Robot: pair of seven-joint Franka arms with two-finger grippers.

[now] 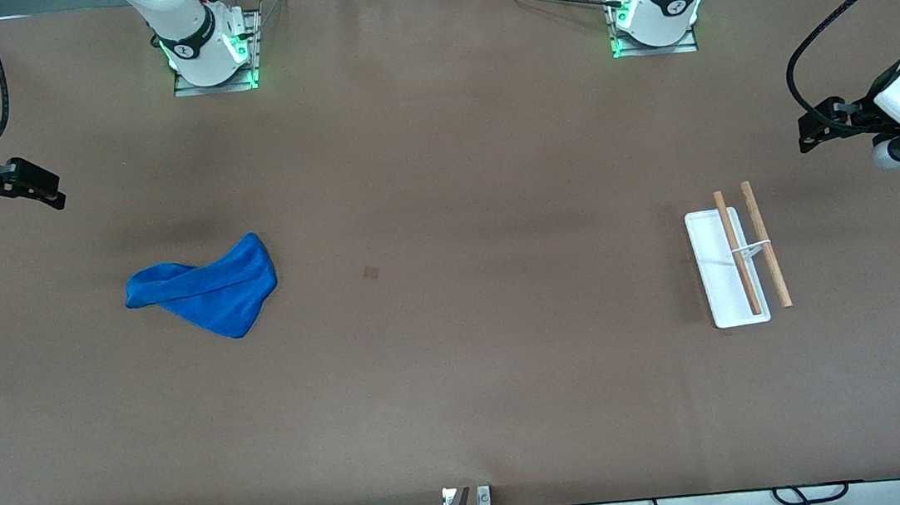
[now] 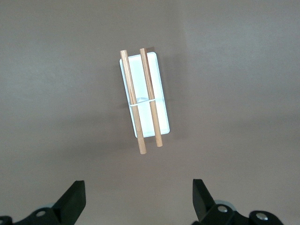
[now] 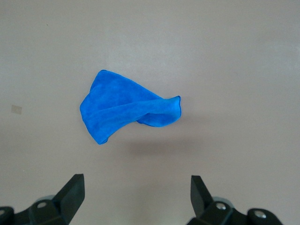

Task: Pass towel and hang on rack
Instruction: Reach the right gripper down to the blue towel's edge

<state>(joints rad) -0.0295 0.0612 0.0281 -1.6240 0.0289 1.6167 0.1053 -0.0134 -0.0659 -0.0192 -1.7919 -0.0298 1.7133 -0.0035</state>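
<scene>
A crumpled blue towel (image 1: pixel 207 286) lies on the brown table toward the right arm's end; it also shows in the right wrist view (image 3: pixel 126 108). The rack (image 1: pixel 739 260), a white flat base with two wooden rods, stands toward the left arm's end and shows in the left wrist view (image 2: pixel 143 101). My right gripper (image 1: pixel 46 188) (image 3: pixel 137 197) is open and empty, up over the table's edge at its own end, apart from the towel. My left gripper (image 1: pixel 810 133) (image 2: pixel 139 199) is open and empty, up over the table's edge near the rack.
A small brown mark (image 1: pixel 371 272) sits on the table between towel and rack. A metal bracket (image 1: pixel 466 502) and cables lie at the table edge nearest the front camera. The two arm bases (image 1: pixel 211 47) (image 1: pixel 654 9) stand along the farthest edge.
</scene>
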